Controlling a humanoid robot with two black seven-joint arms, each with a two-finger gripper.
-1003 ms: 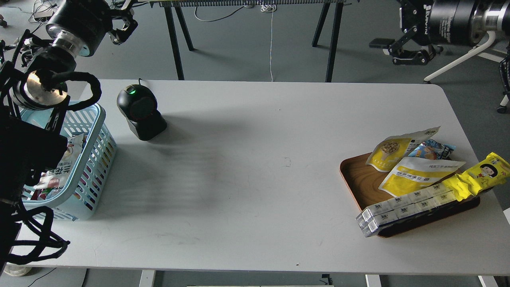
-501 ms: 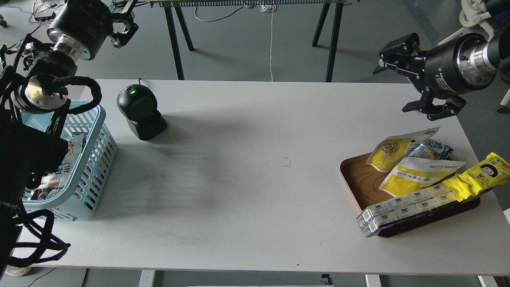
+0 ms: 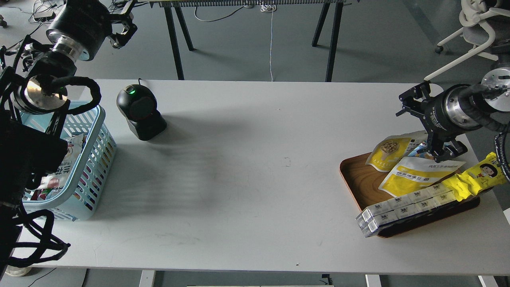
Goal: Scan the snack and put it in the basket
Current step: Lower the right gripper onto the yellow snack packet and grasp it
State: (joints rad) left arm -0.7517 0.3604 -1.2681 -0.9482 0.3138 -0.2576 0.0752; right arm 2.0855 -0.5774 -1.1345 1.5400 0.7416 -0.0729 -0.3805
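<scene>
The snack (image 3: pixel 388 153), a small yellow-and-white pouch with a round picture of nuts, lies tilted on the back edge of the brown wooden tray (image 3: pixel 358 177) at the right. My right gripper (image 3: pixel 419 131) is open and hangs just above and to the right of the snack's top end, not touching it. The light blue basket (image 3: pixel 101 119) stands at the table's left edge with several packets inside, partly hidden by my left arm. My left gripper (image 3: pixel 124 24) is open and empty, high beyond the table's far left corner.
A black barcode scanner (image 3: pixel 139 109) with a green light stands right of the basket. The tray also holds a larger yellow-white pouch (image 3: pixel 414 175), a blue packet (image 3: pixel 423 149), a yellow cartoon-face wrapper (image 3: pixel 478 177) and long white boxes (image 3: pixel 402 207).
My right arm has swung down from the far right and its open gripper has come in over the tray, close to the snack. The left arm has barely moved.
</scene>
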